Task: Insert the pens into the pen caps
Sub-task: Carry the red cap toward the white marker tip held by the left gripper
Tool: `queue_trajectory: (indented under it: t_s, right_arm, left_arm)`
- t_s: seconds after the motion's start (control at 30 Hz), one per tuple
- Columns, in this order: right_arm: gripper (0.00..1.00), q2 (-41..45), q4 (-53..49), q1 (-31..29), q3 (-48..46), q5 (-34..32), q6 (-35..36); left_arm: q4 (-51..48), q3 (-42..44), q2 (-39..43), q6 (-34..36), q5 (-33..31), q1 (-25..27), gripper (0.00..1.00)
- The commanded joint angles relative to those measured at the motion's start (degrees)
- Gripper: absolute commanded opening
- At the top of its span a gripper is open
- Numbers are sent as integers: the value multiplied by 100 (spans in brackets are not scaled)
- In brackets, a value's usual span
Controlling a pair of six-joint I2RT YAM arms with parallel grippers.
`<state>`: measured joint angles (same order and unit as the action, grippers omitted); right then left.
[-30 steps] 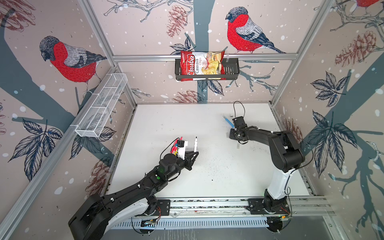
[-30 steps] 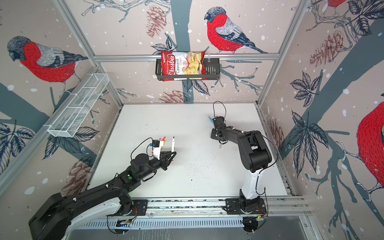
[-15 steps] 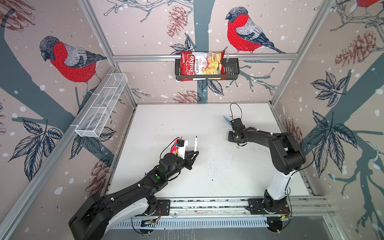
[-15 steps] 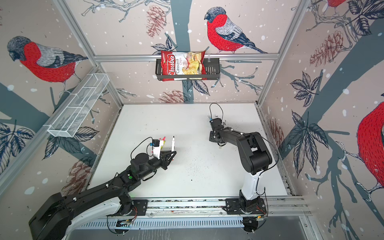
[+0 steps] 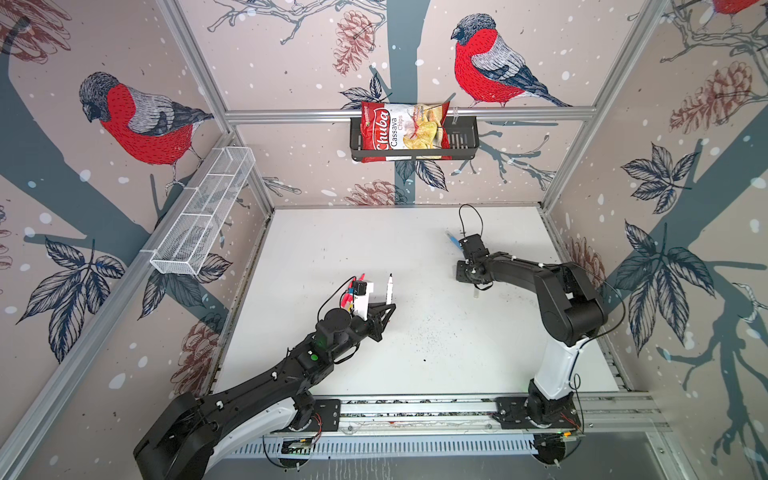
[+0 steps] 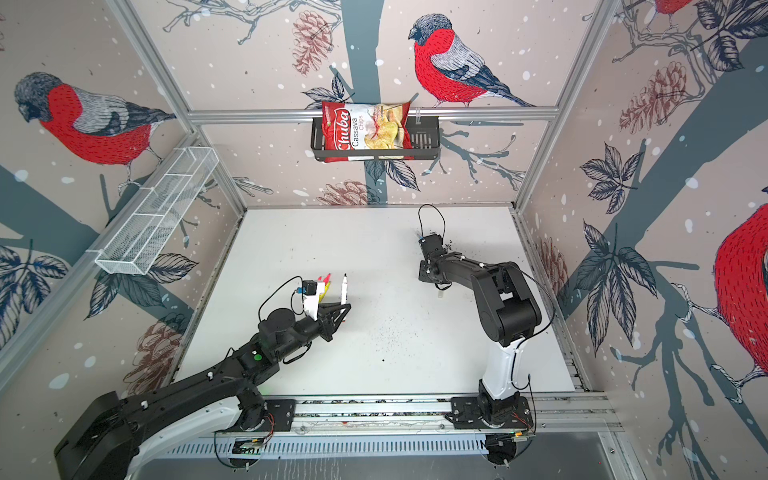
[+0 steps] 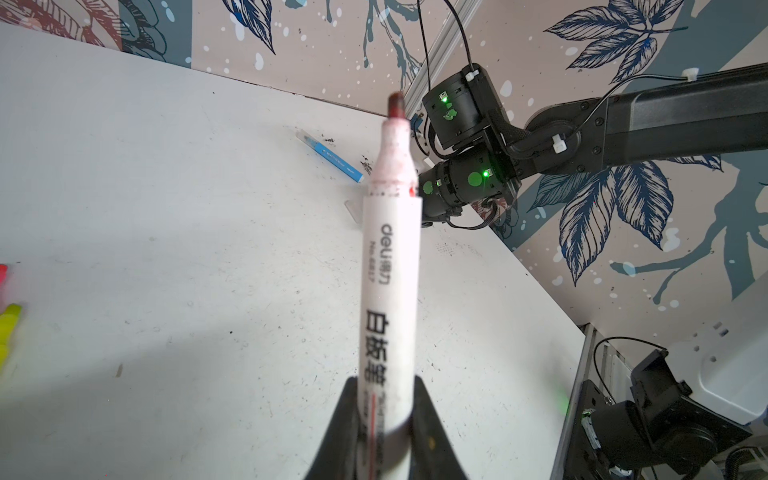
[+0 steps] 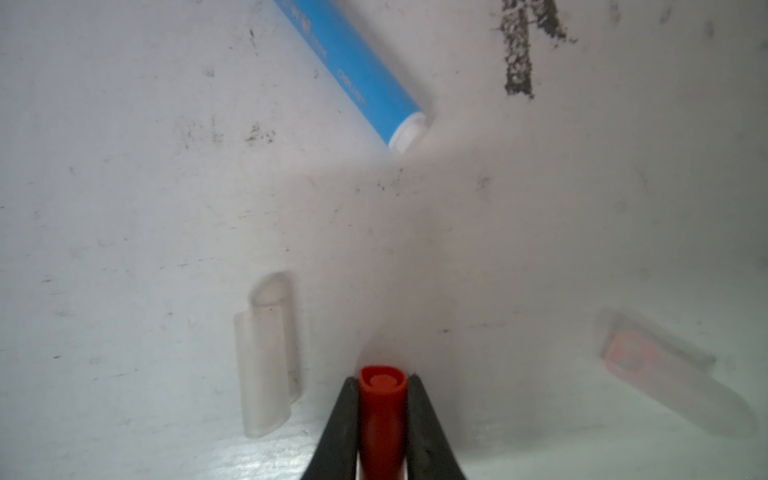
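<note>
My left gripper (image 7: 384,386) is shut on the white-barrelled pen (image 7: 388,266), which stands tip-up with its dark red tip bare; both top views show this pen (image 5: 389,289) (image 6: 343,286) left of the table's middle. My right gripper (image 8: 381,380) is shut on the red pen cap (image 8: 381,399), open end forward, low over the table. A blue pen (image 8: 353,79) (image 5: 452,239) lies just beyond it. Two translucent pen caps lie either side, one plain (image 8: 266,365), one pink-tinted inside (image 8: 665,374). Pink (image 6: 326,277) and yellow (image 6: 326,286) pens lie beside my left wrist.
A chips bag (image 5: 403,131) sits in a black basket on the back wall. A white mesh tray (image 5: 203,216) hangs on the left wall. Another translucent cap (image 5: 476,294) lies by my right wrist (image 5: 471,270). Dark ink smudges (image 8: 519,50) mark the table.
My right gripper opened briefly and shut again on the red cap, its wrist shifting slightly. The left arm and its pen have not moved.
</note>
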<state>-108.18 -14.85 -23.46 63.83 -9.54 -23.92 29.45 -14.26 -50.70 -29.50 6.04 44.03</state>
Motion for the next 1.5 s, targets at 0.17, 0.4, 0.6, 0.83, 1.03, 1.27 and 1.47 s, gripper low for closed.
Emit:
queue_trajectory:
  t_s: [0.17, 0.4, 0.6, 0.83, 1.03, 1.27, 1.47]
  right_arm:
    - [7, 448, -354, -18, -170, 406, 155]
    - [6, 1869, 374, -23, -714, 1347, 117]
    - [7, 2954, 1105, -24, -1079, 2587, 20]
    - [9, 3866, 1993, -27, -1493, 3646, -232]
    - [11, 4203, 2502, -83, -1703, 4182, -473]
    - [12, 4428, 3117, -293, -1979, 4399, -721]
    - [13, 4446, 3582, -515, -2118, 4378, -957]
  left_arm:
    - [77, -21, -49, 146, 96, -9, 0]
    - [250, -17, -275, 51, 291, 17, 0]
    - [680, -32, -621, -75, 300, 250, 0]
    - [1153, -76, -938, -246, 397, 416, 0]
    - [1265, -199, -1067, -262, 424, 544, 0]
    - [1559, -347, -1321, -325, 486, 720, 0]
    - [1737, -606, -1591, -314, 494, 948, 0]
